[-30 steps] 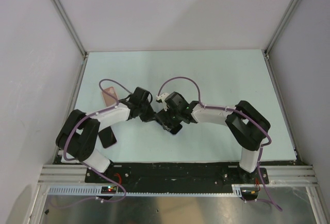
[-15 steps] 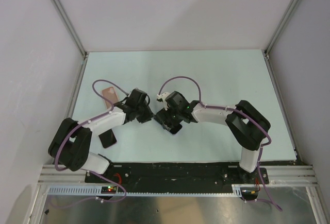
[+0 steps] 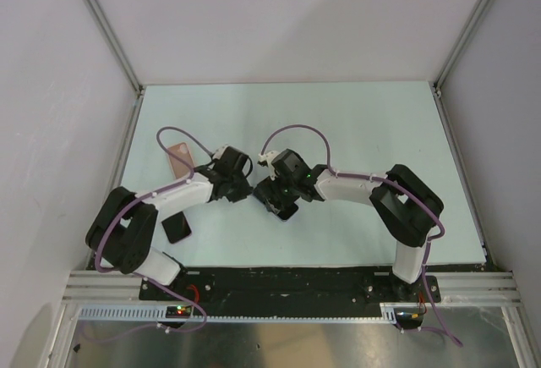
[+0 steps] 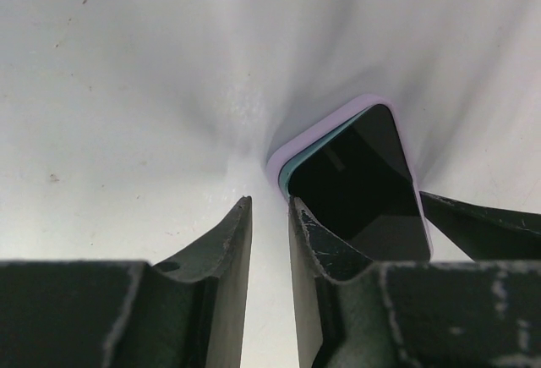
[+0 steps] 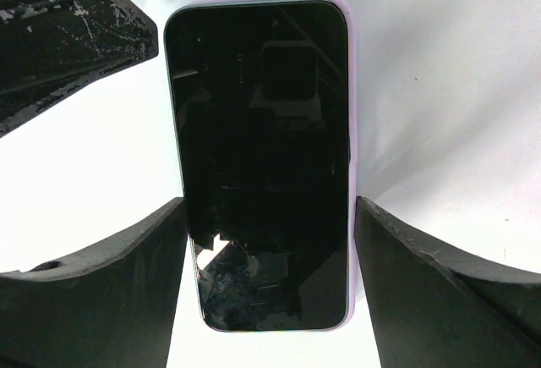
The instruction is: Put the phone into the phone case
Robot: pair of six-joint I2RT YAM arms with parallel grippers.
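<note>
A phone (image 5: 262,131) with a glossy black face lies in a thin lilac case (image 5: 350,89) on the table. My right gripper (image 5: 269,203) straddles it, its fingers (image 5: 135,258) against both long sides. In the top view the phone (image 3: 288,211) peeks out under the right gripper (image 3: 272,197). My left gripper (image 4: 270,203) is nearly closed and empty, its right finger (image 4: 325,241) at the corner of the cased phone (image 4: 355,182). In the top view the left gripper (image 3: 245,187) is just left of the right one. A salmon-pink phone case (image 3: 179,158) lies apart at the back left.
A second flat black slab (image 3: 176,228) lies at the front left, beside the left arm's base link. Purple cables loop over both arms. Grey walls and metal posts enclose the pale table (image 3: 363,123).
The left arm's elbow swung out to the left and partly back, and its gripper shifted slightly right toward the phone's corner. The right arm and the phone stayed put.
</note>
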